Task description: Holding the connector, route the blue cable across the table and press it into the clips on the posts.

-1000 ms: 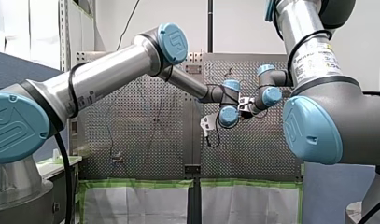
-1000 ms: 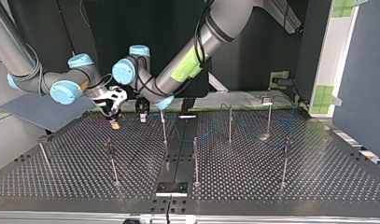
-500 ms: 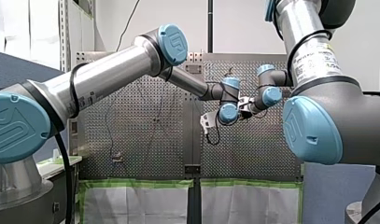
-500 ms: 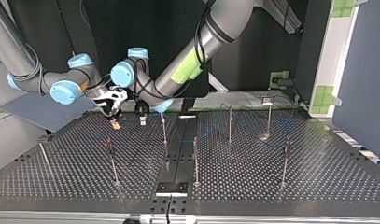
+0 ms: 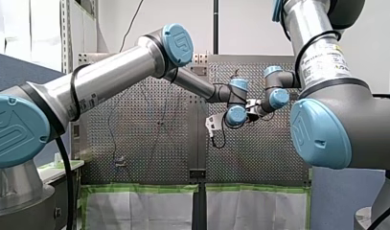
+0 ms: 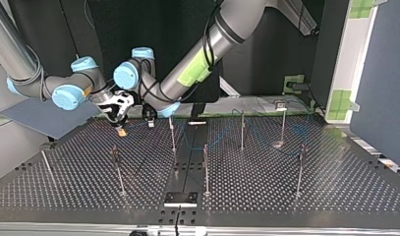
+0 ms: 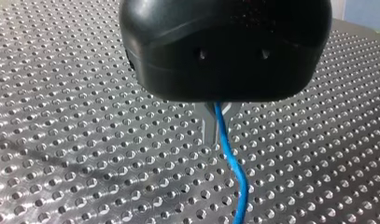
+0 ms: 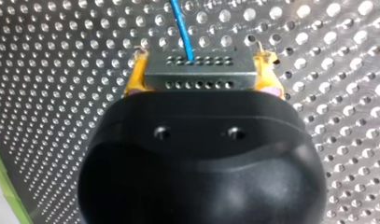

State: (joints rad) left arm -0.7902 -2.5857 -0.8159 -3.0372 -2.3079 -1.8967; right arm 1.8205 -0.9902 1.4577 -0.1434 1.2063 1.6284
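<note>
Left pincer (image 6: 149,121) shifted slightly toward right pincer (image 6: 120,128), sits at its 3 o'clock in top view, clenched on blue cable (image 7: 235,175). Right pincer grasping connector (image 8: 199,77).

The grey metal block connector (image 8: 198,77), its face dotted with two rows of small holes, sits level between the yellow pads of my right gripper (image 8: 202,63), in the air in front of the perforated table (image 6: 335,196). The thin blue cable (image 8: 180,23) leaves the connector's middle and passes, pinched, between the metal fingers (image 7: 207,126) of my left gripper (image 7: 219,139) close by. From there it runs slack among the upright thin metal posts (image 6: 242,129) toward the top view's right; I cannot tell whether it sits in any clip.
</note>
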